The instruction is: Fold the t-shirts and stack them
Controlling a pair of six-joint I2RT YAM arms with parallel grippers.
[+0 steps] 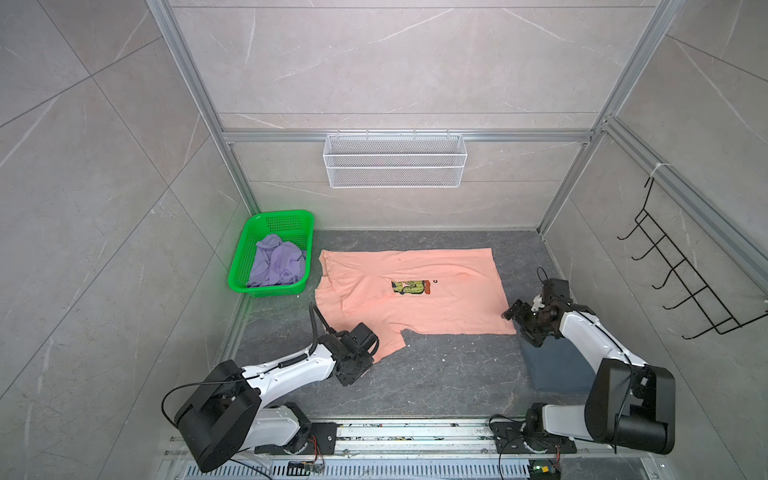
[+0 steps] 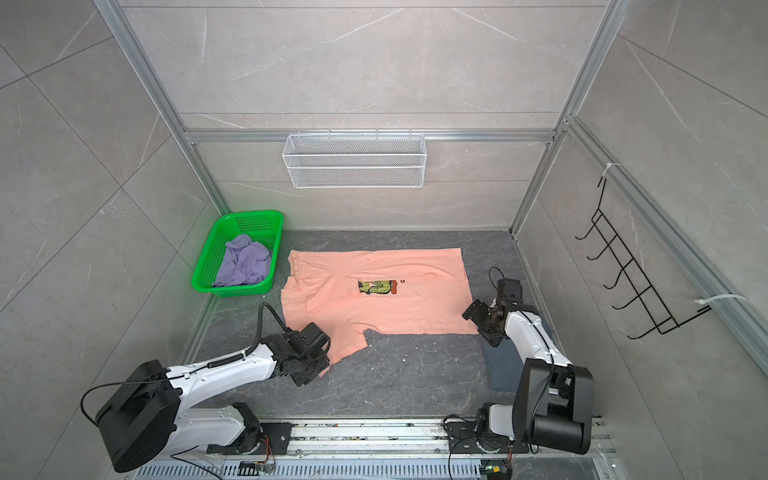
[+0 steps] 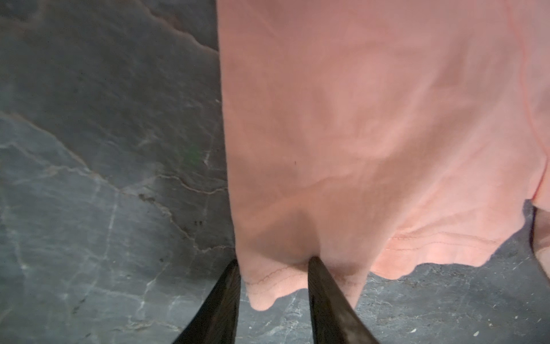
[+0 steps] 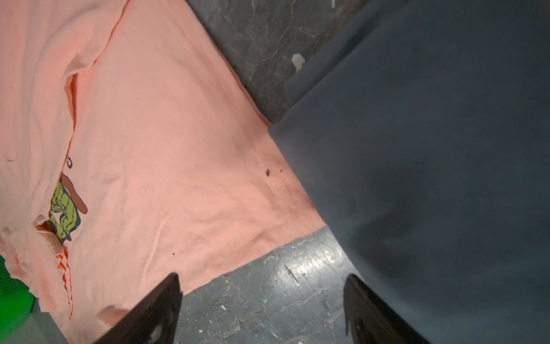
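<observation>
Both top views show a dark stone table (image 1: 436, 374) with the peach-pink t-shirt (image 1: 415, 303) spread flat. Left wrist: the left gripper (image 3: 273, 262) straddles its limp sleeve hem, fingers apart, likely the best pinch point. Right wrist: the right gripper (image 4: 263, 277) gapes empty.

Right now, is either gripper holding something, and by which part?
Nothing is clamped yet. The left gripper has its jaws apart around the sleeve hem of the peach t-shirt. The right gripper is open and empty.
</observation>
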